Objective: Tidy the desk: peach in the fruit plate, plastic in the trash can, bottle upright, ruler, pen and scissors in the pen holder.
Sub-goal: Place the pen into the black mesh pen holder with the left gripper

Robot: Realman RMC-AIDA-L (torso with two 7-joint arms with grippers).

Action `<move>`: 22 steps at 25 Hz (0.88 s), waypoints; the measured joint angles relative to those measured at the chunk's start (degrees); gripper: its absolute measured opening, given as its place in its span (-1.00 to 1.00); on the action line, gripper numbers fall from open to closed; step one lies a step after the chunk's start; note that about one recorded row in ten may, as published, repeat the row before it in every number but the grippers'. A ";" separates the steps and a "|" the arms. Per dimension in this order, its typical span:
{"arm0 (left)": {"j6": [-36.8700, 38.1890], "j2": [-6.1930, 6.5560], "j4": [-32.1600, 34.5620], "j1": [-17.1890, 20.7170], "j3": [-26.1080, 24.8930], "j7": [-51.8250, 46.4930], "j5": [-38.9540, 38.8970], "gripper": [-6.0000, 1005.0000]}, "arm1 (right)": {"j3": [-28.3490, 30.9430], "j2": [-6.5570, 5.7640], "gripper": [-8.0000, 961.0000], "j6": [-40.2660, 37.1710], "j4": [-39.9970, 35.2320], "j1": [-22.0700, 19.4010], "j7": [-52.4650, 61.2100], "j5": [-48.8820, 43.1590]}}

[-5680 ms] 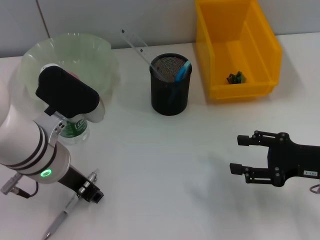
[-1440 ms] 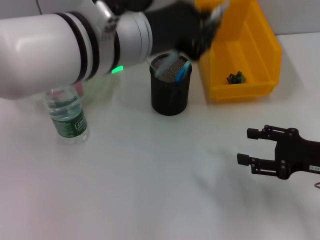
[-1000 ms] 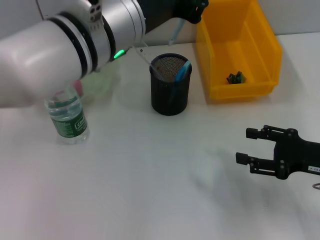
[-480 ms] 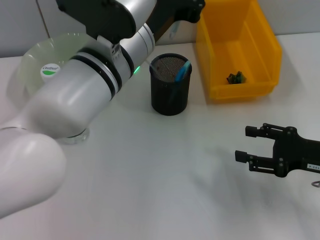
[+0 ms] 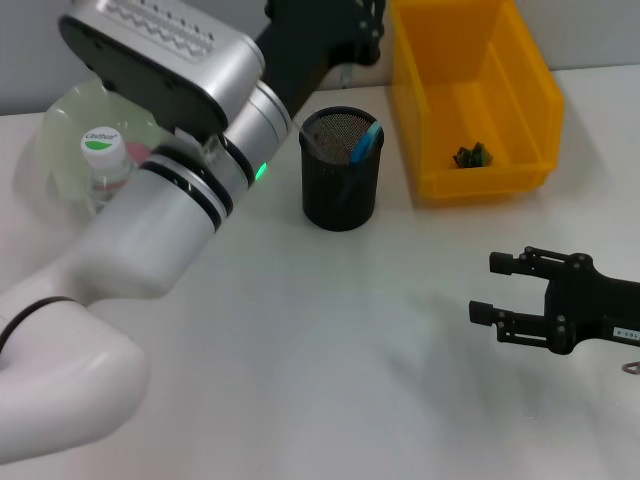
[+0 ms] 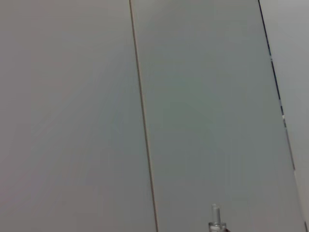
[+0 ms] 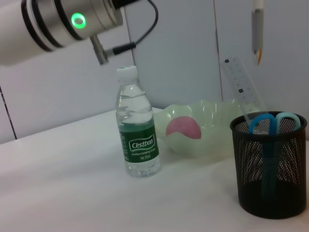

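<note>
My left gripper (image 5: 348,40) is high at the back, above the black mesh pen holder (image 5: 341,170), shut on the pen (image 7: 257,29). The pen hangs tip down above the holder (image 7: 270,164) without touching it. Blue-handled scissors (image 5: 366,140) and a clear ruler (image 7: 240,79) stand in the holder. The bottle (image 5: 103,165) stands upright beside the green fruit plate (image 5: 60,115). The pink peach (image 7: 183,128) lies in the plate (image 7: 212,113). Green plastic (image 5: 472,155) lies in the yellow bin (image 5: 520,110). My right gripper (image 5: 497,290) is open and empty at the right front.
My left arm (image 5: 180,210) stretches across the left half of the table and hides part of the plate and bottle. A grey wall stands behind the table.
My left arm lifted the pen from the front left of the table and swung it up over the pen holder. The right gripper has barely moved.
</note>
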 joint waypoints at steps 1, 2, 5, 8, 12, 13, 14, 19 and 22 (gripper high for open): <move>-1.29 -0.01 -2.17 -0.88 1.59 0.14 -0.22 -0.63 | 0.00 0.00 0.56 0.00 0.00 0.04 0.00 0.00; -1.68 -0.01 -2.83 -1.15 2.08 0.18 -0.29 -0.63 | -0.01 0.00 0.56 0.00 0.00 0.10 0.00 0.00; -2.27 -0.01 -4.19 -1.68 3.06 0.30 -0.51 -0.63 | -0.08 0.00 0.56 0.00 0.00 0.41 0.08 0.00; -2.50 -0.01 -6.08 -1.99 4.13 0.51 -0.67 -0.63 | -0.27 0.00 0.56 -0.01 0.00 0.77 0.53 0.00; -2.50 0.00 -8.95 -2.34 4.23 0.61 -0.78 -0.63 | -0.46 0.02 0.56 -0.01 0.14 1.38 0.64 -0.01; -2.50 0.00 -8.95 -2.34 4.23 0.61 -0.78 -0.63 | -0.46 0.02 0.56 -0.01 0.14 1.38 0.64 -0.01; -2.50 0.00 -8.95 -2.34 4.23 0.61 -0.78 -0.63 | -0.50 0.05 0.56 -0.01 0.53 1.65 0.65 -0.01; -2.52 -0.01 -9.66 -2.34 4.91 0.73 -0.85 -0.63 | -0.53 0.08 0.56 0.00 1.09 2.14 0.66 -0.01; -2.53 0.00 -9.67 -2.28 5.15 0.75 -0.85 -0.63 | -0.53 0.09 0.56 -0.01 1.27 2.24 0.66 -0.01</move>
